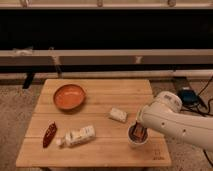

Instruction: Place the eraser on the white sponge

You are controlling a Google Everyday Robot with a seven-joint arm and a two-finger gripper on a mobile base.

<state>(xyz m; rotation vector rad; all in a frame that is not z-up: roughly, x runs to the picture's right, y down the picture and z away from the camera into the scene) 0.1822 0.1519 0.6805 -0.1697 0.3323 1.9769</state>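
Eraser (138, 131): dark reddish-brown block, tilted inside the white cup, near right, at the gripper (139, 127). White sponge (118, 115): off-white pad, flat, just left.

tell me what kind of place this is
Probably a lab or test room, not a home: a small wooden table on speckled floor, set with a few odd props like an orange bowl and white sponge. The robot's hand is open above a white cup.

Bowl (69, 96), pepper (49, 134), bottle (78, 136), cup (136, 139)
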